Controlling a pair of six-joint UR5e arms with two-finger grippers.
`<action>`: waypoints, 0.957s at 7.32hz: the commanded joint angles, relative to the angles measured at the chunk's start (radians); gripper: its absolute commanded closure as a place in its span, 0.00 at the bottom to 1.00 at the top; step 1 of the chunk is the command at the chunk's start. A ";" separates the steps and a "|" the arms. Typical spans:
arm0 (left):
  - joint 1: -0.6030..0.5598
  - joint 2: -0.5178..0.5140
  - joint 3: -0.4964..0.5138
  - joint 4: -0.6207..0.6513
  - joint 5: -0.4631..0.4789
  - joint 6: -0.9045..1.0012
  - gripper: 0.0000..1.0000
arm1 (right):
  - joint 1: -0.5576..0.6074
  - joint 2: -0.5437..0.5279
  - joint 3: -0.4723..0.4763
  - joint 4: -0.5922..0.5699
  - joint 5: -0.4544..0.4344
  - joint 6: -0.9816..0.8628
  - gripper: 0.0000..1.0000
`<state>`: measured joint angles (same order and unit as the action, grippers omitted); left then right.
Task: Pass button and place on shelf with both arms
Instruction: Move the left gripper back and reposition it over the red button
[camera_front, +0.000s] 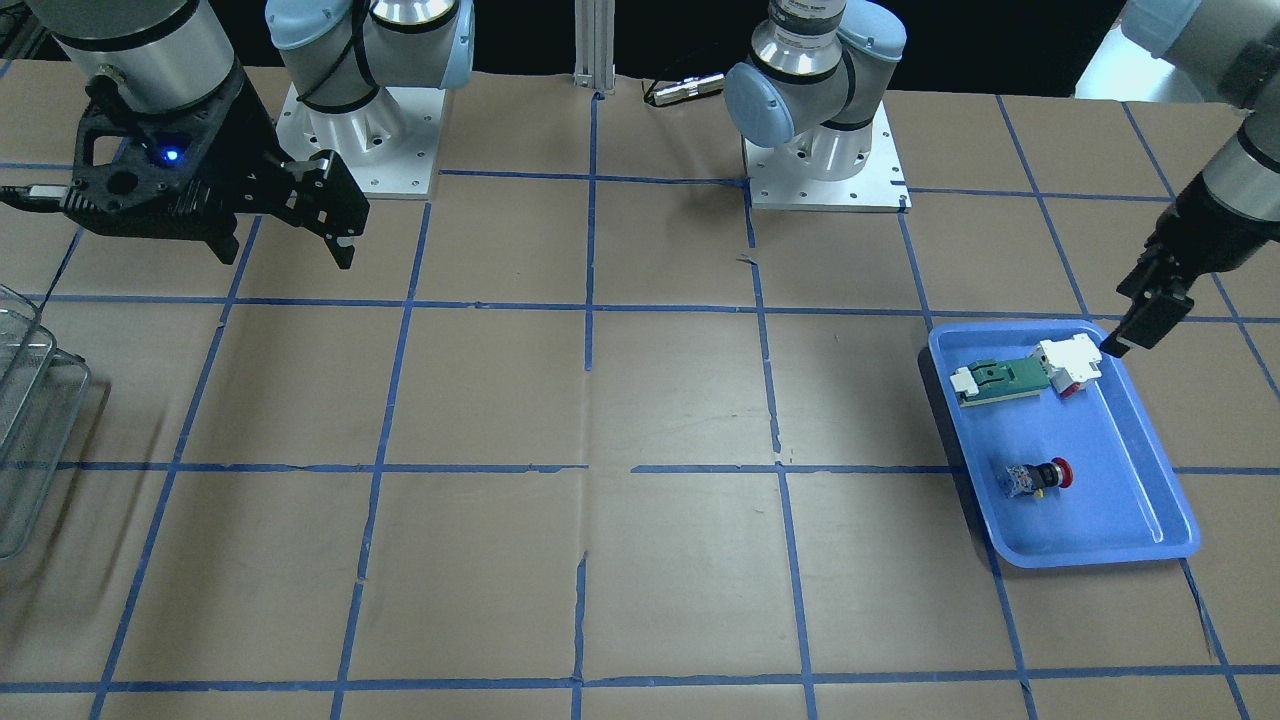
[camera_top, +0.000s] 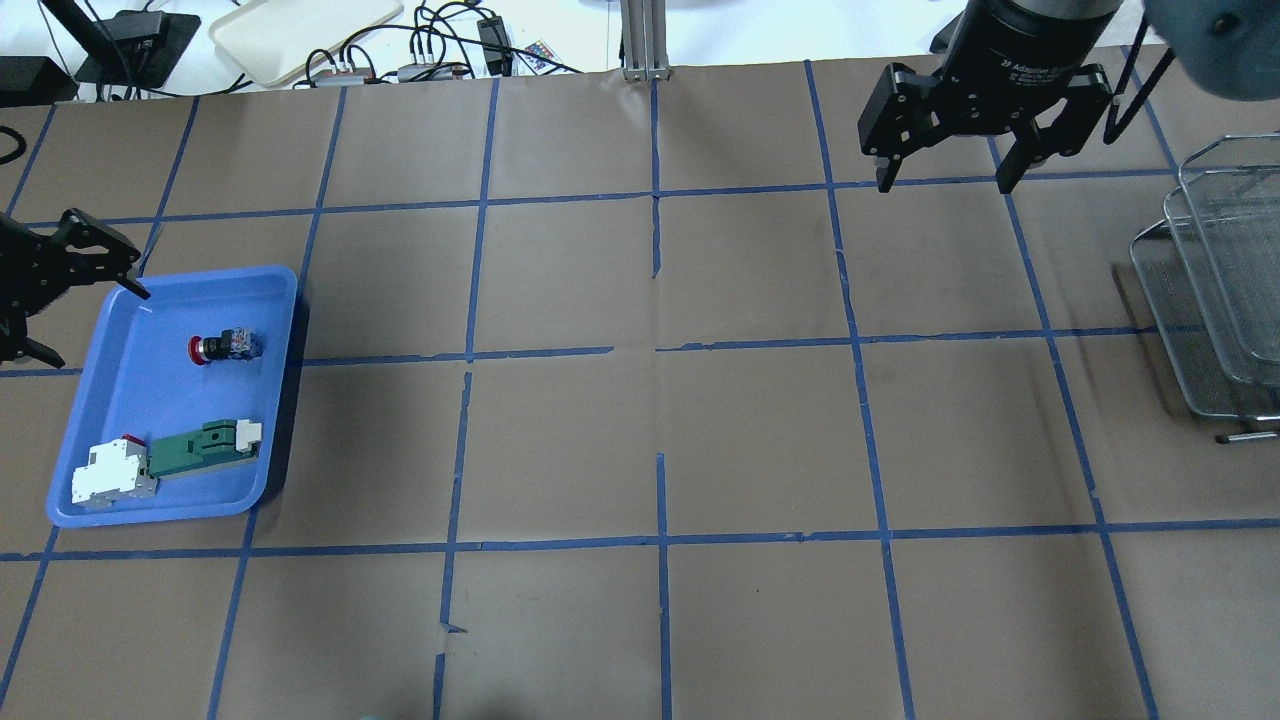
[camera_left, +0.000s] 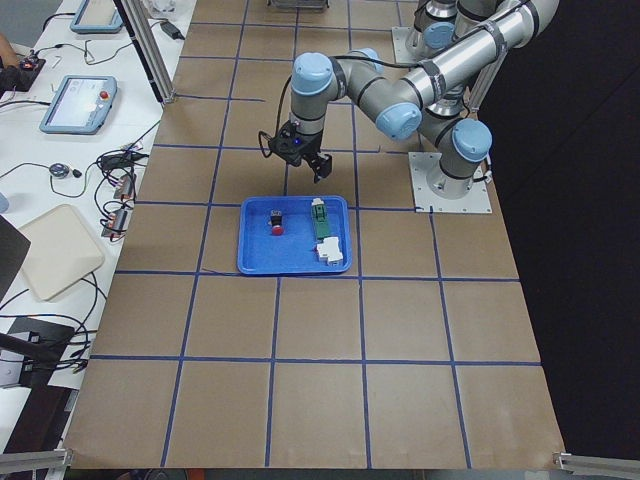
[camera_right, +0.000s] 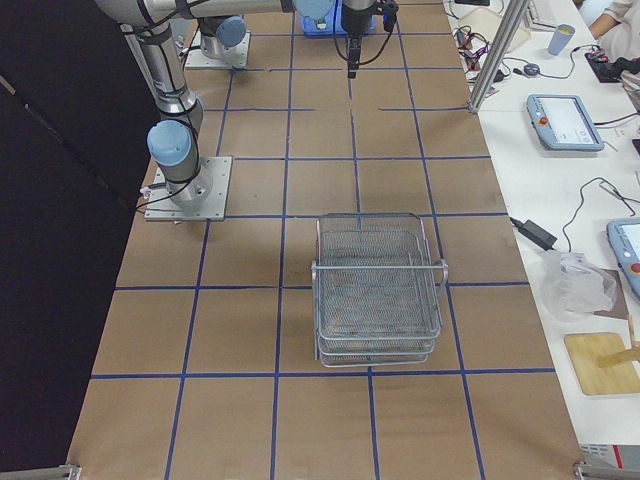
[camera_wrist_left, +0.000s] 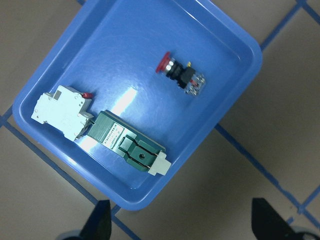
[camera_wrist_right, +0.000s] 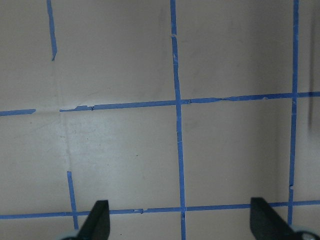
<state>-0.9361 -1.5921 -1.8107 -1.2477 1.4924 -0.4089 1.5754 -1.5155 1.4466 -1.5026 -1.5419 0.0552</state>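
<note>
- The button (camera_top: 222, 346) is lying on its side in the blue tray (camera_top: 283, 400), with its red head pointing toward the left gripper's side.
- The left gripper (camera_top: 97, 327) is hovering over the tray's edge, near the button, jaws spread wide and gripping nothing.
- The right gripper (camera_top: 945, 182) is hanging well apart across the counter, near the shelf (camera_top: 1215, 300), equally wide and empty, so the pick is looking like the left arm's job.
</note>
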 joint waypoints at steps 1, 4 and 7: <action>0.080 -0.107 0.054 0.010 -0.152 -0.074 0.00 | 0.000 0.000 0.000 0.001 0.000 0.000 0.00; 0.089 -0.259 0.155 0.008 -0.232 -0.361 0.00 | 0.000 0.000 0.000 0.001 0.000 0.000 0.00; 0.091 -0.367 0.175 -0.013 -0.224 -0.455 0.00 | 0.000 0.000 0.000 0.004 0.000 0.000 0.00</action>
<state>-0.8457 -1.9158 -1.6415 -1.2473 1.2656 -0.8423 1.5754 -1.5156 1.4465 -1.5000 -1.5417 0.0552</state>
